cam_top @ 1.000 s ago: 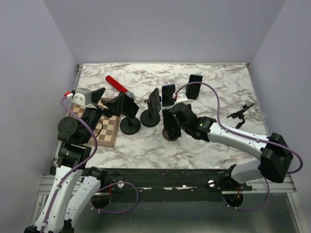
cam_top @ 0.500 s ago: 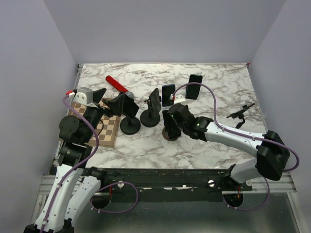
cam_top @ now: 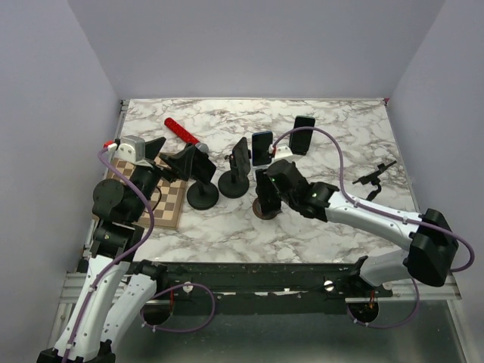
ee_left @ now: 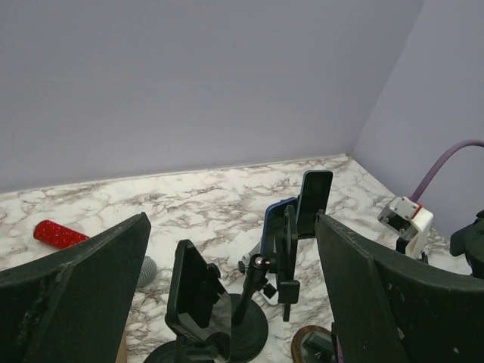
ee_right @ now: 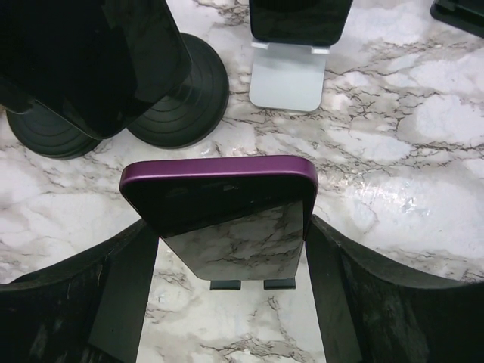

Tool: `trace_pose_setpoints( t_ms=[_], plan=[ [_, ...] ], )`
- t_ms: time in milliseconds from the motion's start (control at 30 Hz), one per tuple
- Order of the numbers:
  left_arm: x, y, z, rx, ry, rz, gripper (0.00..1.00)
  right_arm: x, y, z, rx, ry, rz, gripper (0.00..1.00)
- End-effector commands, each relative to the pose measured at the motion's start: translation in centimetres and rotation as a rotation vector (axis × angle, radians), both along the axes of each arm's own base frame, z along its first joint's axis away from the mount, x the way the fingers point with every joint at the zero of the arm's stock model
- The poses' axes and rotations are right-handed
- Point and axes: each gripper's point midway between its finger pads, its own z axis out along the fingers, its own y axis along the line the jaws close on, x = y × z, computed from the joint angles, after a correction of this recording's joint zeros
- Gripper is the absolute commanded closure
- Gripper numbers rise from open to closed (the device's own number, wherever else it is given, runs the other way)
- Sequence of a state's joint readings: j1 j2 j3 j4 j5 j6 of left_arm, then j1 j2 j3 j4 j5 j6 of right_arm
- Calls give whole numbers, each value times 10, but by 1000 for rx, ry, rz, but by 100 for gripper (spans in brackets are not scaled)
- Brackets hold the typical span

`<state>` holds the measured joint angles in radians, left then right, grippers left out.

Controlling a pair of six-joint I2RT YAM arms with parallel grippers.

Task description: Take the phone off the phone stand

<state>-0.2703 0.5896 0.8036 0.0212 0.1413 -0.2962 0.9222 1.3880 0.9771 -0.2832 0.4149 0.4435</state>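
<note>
— Purple around its rim, the phone (ee_right: 219,193): where does it sit?
— On the phone stand (cam_top: 266,213), just toward 6 o'clock from the middle of the marble table (cam_top: 333,144) in the top view. It leans back, with its lower edge resting on two small black tabs.
— And the right gripper (ee_right: 231,227)?
— It is partly closed around the phone. One finger lies against the side edge at 9 o'clock and the other at 3 o'clock. Both look to be in contact, so it has hold of the phone while the phone sits in the stand.
— The left gripper (ee_left: 232,219)?
— Its fingers are spread wide with nothing between them. It hangs over the chessboard (cam_top: 170,204) on the table's 9 o'clock side, well apart from the phone.
— What is near the phone?
— Two black round-based stands (cam_top: 203,198) are at 10 o'clock of it. In the right wrist view, a white stand (ee_right: 287,76) carrying a dark handset is at 12 o'clock. A red cylinder (cam_top: 180,130) lies toward the table's 11 o'clock.
</note>
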Motion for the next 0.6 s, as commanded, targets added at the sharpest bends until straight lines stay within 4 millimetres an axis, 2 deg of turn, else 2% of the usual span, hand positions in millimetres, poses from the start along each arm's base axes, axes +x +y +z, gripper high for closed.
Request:
trace_pose_setpoints(
  t_ms=[0,200,367,567],
  plan=[
    [3,5,-1,-8,3,28,1,4,-4,37,54,-92,-25,64],
    [4,5,-3,-7,8,32,1,5,-16,53,60,-131,-58,83],
    [4,6,-3,-8,9,37,2,7,-36,63,17,-174,-121,99],
    [3,7,-2,-12,6,41,1,8,-62,69,-49,-207,-206,99]
  ],
)
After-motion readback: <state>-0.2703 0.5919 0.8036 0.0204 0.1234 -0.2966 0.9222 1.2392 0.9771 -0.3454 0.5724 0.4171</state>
